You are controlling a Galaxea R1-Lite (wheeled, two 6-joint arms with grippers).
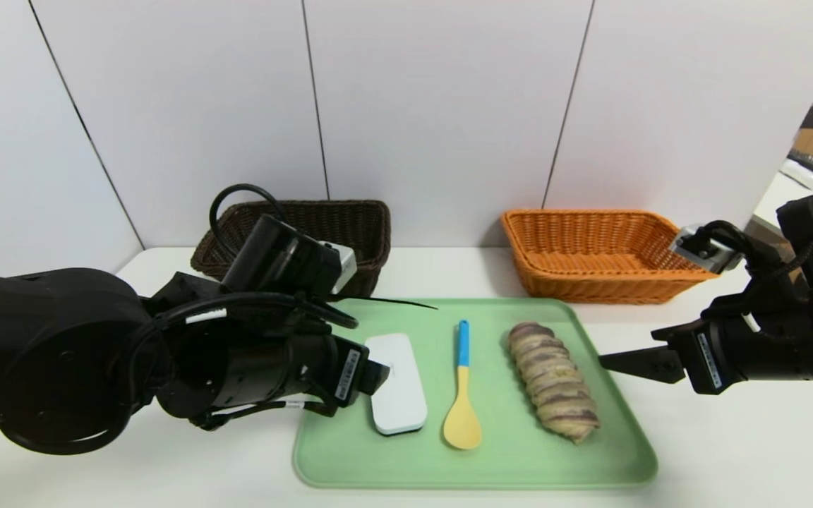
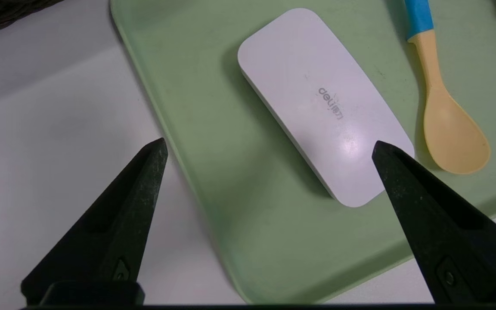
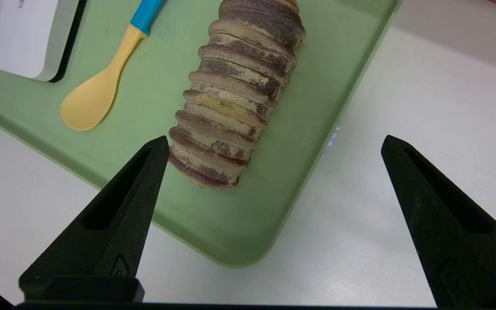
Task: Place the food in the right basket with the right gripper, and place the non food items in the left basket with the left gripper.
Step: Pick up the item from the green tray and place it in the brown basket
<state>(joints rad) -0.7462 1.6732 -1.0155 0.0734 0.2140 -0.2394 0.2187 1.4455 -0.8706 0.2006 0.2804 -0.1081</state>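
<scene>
The food, a twisted tan and purple-brown bread loaf (image 1: 553, 390) (image 3: 235, 94), lies on the right part of a green tray (image 1: 505, 466). A yellow spoon with a blue handle (image 1: 463, 395) (image 2: 441, 107) lies in the middle, and a flat white case (image 1: 396, 383) (image 2: 323, 103) on the left. My left gripper (image 1: 371, 374) (image 2: 269, 144) hovers open over the tray's left edge, one fingertip above the case's near end. At the tray's right edge my right gripper (image 1: 632, 363) (image 3: 274, 138) is open beside the loaf's near end. Neither holds anything.
The dark brown basket (image 1: 350, 226) stands at the back left, partly behind my left arm. The orange basket (image 1: 593, 247) stands at the back right, beyond the tray. White panels wall off the back of the white table (image 1: 731, 451).
</scene>
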